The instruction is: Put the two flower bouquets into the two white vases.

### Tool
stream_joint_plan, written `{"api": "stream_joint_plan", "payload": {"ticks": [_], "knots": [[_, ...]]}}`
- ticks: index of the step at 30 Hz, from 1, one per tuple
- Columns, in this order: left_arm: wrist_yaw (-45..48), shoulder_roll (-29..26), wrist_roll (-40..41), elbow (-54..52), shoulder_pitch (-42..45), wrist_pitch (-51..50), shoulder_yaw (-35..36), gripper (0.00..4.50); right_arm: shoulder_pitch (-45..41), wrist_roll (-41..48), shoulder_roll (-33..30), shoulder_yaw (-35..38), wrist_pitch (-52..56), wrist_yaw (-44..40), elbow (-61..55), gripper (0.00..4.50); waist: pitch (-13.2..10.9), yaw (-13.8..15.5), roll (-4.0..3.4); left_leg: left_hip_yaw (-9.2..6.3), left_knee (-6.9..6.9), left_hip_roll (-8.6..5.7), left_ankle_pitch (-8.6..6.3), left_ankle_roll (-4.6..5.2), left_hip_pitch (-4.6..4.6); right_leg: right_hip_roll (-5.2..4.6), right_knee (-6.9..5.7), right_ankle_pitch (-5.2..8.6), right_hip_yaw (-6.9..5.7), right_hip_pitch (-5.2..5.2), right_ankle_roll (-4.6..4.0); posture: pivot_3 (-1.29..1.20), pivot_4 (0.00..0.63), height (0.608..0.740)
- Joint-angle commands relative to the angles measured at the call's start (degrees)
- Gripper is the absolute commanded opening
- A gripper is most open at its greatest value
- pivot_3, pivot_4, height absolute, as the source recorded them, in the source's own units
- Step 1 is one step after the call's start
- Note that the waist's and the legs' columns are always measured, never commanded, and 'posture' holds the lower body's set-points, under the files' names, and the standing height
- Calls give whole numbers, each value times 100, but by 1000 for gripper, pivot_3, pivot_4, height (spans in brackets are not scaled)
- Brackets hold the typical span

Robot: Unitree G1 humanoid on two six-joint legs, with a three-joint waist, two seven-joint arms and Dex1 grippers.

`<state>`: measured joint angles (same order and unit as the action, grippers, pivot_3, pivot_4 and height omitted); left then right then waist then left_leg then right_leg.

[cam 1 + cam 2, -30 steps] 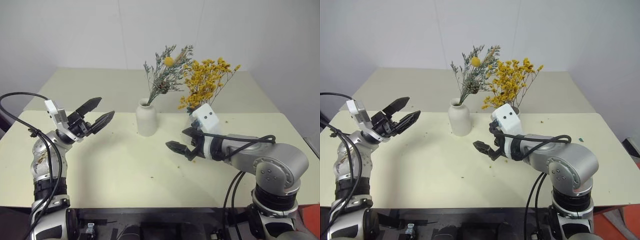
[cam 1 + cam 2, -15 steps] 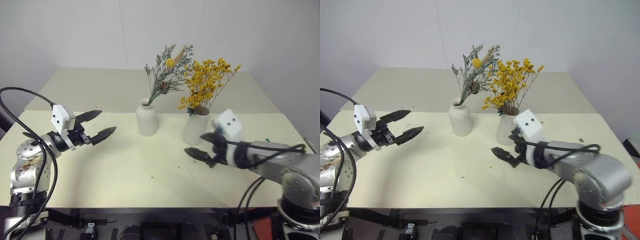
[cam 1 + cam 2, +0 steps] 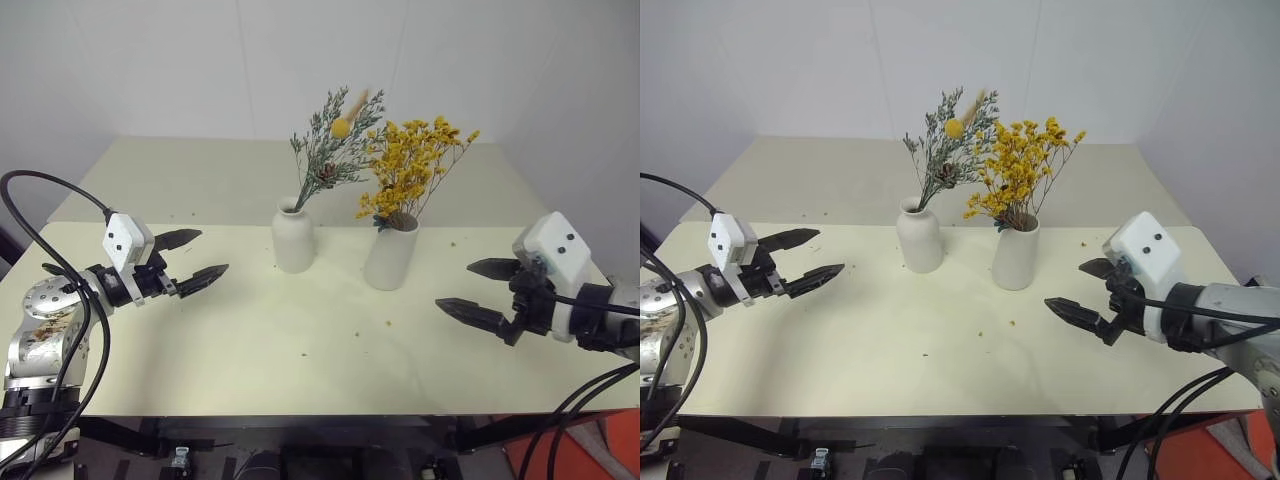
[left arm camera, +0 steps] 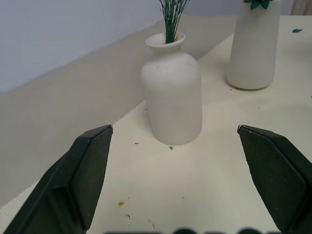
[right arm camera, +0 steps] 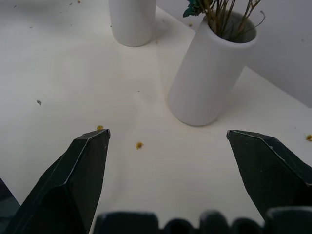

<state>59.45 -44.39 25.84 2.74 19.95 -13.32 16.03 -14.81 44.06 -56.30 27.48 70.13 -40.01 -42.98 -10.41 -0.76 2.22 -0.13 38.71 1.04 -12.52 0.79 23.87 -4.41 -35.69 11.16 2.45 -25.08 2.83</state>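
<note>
Bench (image 3: 250, 350): bottle vase (image 3: 294, 236) holding grey-green sprig (image 3: 328, 150); cylinder vase (image 3: 391, 255) holding yellow bunch (image 3: 415, 160). Left gripper (image 3: 190, 258), right gripper (image 3: 482, 290): both open, empty, flanking.

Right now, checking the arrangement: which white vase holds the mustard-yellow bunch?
The wide-mouthed tapered vase, nearer the right gripper; the narrow-necked vase holds the grey-green sprig.

The table (image 3: 250, 340) is seen from above and in front by both head views, set side by side and sharing nearly the whole scene. The bottle-shaped vase (image 4: 171, 97) is faced closely and level by the left wrist view; the cylindrical vase (image 5: 207, 78) is looked down upon by the right. Both vases are shared.
</note>
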Motion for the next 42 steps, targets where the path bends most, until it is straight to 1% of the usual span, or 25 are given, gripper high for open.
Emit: {"api": "stream_joint_plan", "payload": {"ticks": [1,3,7,10,11,13,20,24,28,32,34,36,38,42], "knots": [[15,-121,-79,-8,8,401,169,4468,352,-36,-255,450,-493,-428,56,4500,0,6,0,0,0,0,0,0,0,0,0,0,0,0,0,0,150,740],[32,-181,-120,143,43,469,172,4468,578,-115,-349,461,-705,-531,51,4500,0,8,0,0,0,1,0,0,-1,0,0,0,0,1,0,0,150,740],[-60,-183,-106,3,107,329,63,4468,1024,-457,-345,498,-1288,-642,218,4500,1,7,1,2,0,0,0,0,-4,0,1,2,0,4,3,0,150,740],[-5,-299,-122,36,99,254,54,4468,1165,-398,-287,577,-1448,-717,220,4500,1,3,1,3,1,1,0,0,-4,0,2,3,1,4,4,0,150,740],[65,-373,-76,55,148,199,72,4468,1205,-354,-254,702,-1484,-750,252,4500,1,0,1,3,0,1,0,0,-4,1,1,3,1,4,3,0,150,740],[211,-504,-55,206,223,213,104,4468,1218,-262,-191,824,-1464,-690,215,4500,1,2,1,3,0,3,0,0,-5,3,1,3,1,4,3,0,150,740],[238,-773,-355,481,519,54,-202,4468,1353,-175,-124,1130,-1366,-508,258,4500,1,7,1,4,1,1,0,0,-8,1,1,3,1,7,4,0,150,740],[343,-828,-313,367,480,-9,-211,4468,1430,-290,-25,1003,-1423,-264,252,4500,1,7,2,4,0,2,0,-1,-7,1,1,3,1,7,4,0,150,740],[540,-981,-237,269,459,-57,-153,4468,1505,-17,31,1190,-1338,-263,98,4500,1,-2,1,4,0,2,0,-1,-8,2,1,3,2,6,4,0,150,740],[548,-931,-158,375,634,-153,-157,4468,1572,-227,17,1128,-1558,-169,294,4500,1,5,2,4,0,2,0,-1,-7,1,1,3,2,7,4,0,150,740],[688,-976,-28,333,686,-382,-190,4468,1427,-262,74,1016,-1637,6,311,4500,1,5,2,4,1,2,0,-1,-8,1,1,3,2,8,4,0,150,740],[944,-999,369,242,692,-742,-49,4468,1389,-304,122,976,-1785,50,236,4500,1,2,2,4,1,2,0,-1,-8,2,0,4,1,8,4,0,150,740],[1118,-974,627,110,621,-770,97,4468,1490,-306,88,1015,-1861,-59,181,4500,1,-5,2,4,0,3,0,-1,-8,3,0,4,2,7,4,0,150,740],[1243,-978,767,-105,432,-743,169,4468,1693,-101,59,1230,-1828,-290,139,4500,1,-1,2,5,0,1,0,0,-7,0,0,4,4,7,4,0,150,740]]}}
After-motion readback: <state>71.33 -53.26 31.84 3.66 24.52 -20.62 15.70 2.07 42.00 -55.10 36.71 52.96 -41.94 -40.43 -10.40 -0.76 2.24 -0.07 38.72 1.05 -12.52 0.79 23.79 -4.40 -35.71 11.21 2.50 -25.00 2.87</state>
